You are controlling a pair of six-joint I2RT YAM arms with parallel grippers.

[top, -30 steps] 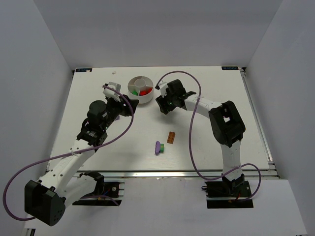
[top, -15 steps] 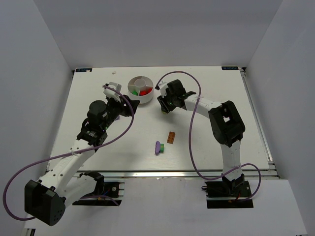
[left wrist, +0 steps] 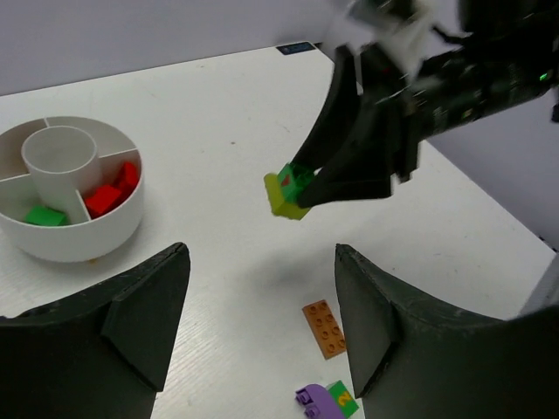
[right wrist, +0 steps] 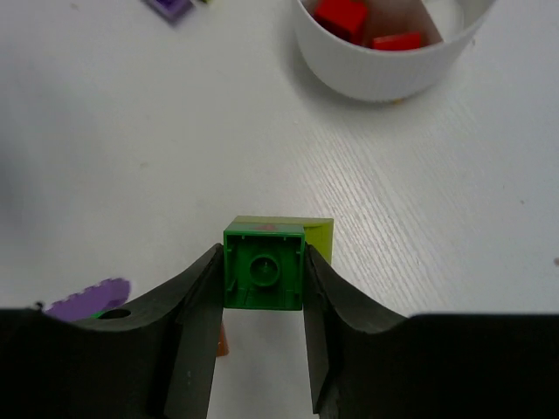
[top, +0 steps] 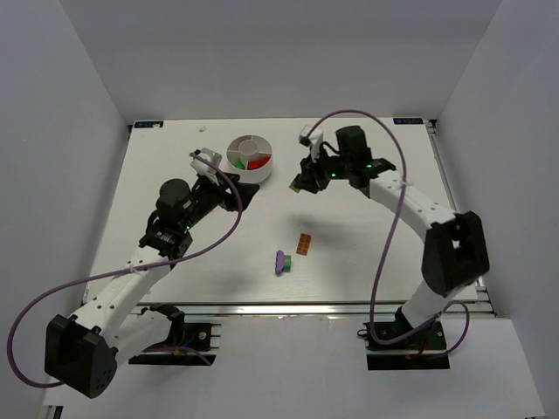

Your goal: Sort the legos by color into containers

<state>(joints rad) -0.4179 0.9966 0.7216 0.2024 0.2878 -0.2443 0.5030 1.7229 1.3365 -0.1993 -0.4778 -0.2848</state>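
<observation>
Right arm (top: 410, 205) newly swung right, right gripper (top: 301, 185) tight on a green brick (right wrist: 262, 266) joined to a yellow-green one; left gripper (left wrist: 259, 288) apart.

Table (top: 262, 227): white, faint wood grain, metal rail along near and right edges. A small dark marker sits at the far left corner (top: 144, 125), and another at the far right corner (top: 409, 120).

Resting directly on the top:
- Round white dish (top: 253, 175), far side, slightly left of centre; upright, divided into sections around a centre well.
- Orange brick (top: 304, 244), flat, studs up, near side of centre.
- Purple brick (top: 279, 262), just near-left of the orange one and apart from it, with a small green piece (left wrist: 342, 397) touching its right side.
- White speck (top: 203, 128) by the far edge, left of the dish; too small to identify.
</observation>
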